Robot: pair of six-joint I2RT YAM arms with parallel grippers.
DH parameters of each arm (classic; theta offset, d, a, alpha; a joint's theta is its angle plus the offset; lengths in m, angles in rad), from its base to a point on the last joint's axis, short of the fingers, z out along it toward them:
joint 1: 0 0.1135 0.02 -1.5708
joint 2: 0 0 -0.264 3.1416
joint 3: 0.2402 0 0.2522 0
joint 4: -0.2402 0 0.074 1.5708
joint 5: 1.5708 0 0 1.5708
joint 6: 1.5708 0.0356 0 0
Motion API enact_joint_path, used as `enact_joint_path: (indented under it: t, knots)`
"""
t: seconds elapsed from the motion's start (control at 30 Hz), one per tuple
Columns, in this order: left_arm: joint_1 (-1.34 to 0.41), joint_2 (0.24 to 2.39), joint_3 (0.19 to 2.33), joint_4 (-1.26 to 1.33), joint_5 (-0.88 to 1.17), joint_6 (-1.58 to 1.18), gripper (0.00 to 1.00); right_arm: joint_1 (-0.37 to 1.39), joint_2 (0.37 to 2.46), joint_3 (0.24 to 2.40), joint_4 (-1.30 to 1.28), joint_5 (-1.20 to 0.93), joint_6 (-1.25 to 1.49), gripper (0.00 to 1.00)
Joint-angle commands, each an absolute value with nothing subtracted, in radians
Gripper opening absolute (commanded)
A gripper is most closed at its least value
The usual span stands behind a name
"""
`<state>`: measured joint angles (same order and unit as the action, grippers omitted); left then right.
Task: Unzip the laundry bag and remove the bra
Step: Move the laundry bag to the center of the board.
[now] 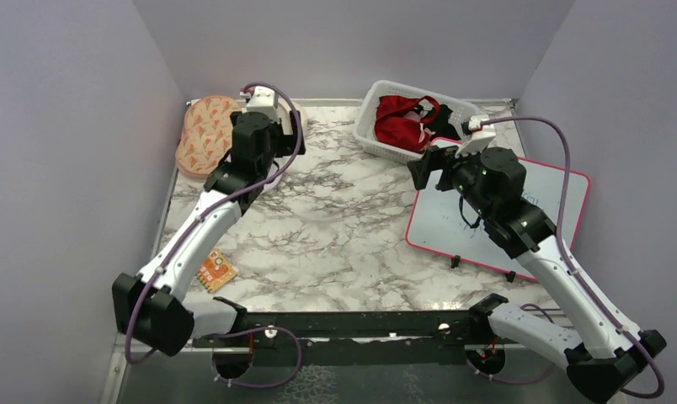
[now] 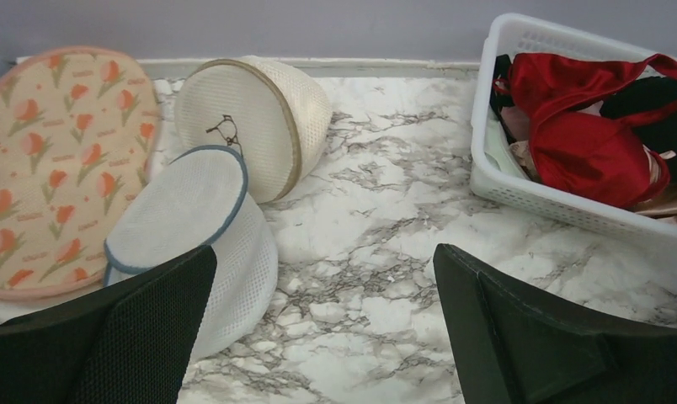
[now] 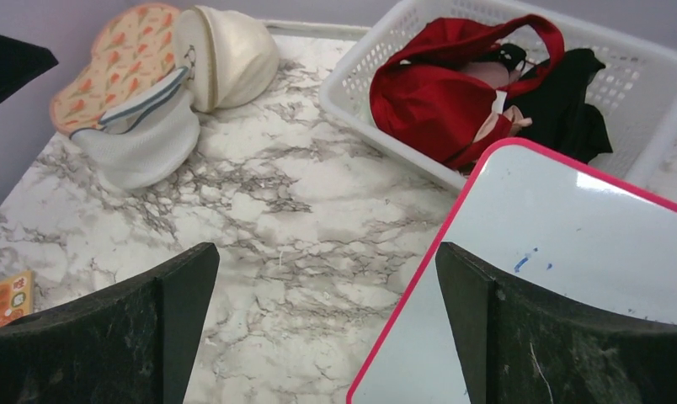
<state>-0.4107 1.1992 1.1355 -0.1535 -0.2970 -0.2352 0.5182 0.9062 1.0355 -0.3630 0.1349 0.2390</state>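
Left wrist view: on the marble surface [image 2: 386, 244], at the back left, finds the laundry bag [image 2: 251, 126], tipped up on its edge just behind the white-and-grey pouch [image 2: 192, 219]. A red bra to see in the basket.

Left gripper [image 2: 325, 278] and right gripper [image 3: 327, 269]: jaws wide apart, holding nothing.

Best to find the zip pull first, hold the bag down with one arm, then tug slowly with the other.

Counting, big to small: one whiteboard [image 1: 554, 202], one basket [image 1: 370, 108], three pouches, one red garment [image 2: 588, 126], one little orange card [image 1: 216, 270].
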Motion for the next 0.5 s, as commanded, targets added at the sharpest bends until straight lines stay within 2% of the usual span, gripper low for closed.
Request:
enact_joint_path:
  t: [0.0,0.2,0.47]
  knots:
    - [-0.372,1.360,1.254,-0.185,-0.155,-0.302,0.99,0.532,0.952,1.056,-0.422,0.179,0.314,1.00]
    - [-0.346,1.640,1.460,-0.247,-0.083,-0.360,0.99,0.539,1.024,1.048,-0.480,0.101,0.382,1.00]
    - [-0.320,2.064,1.879,-0.408,-0.199,-0.336,0.99,0.544,1.113,1.088,-0.582,-0.077,0.366,1.00]
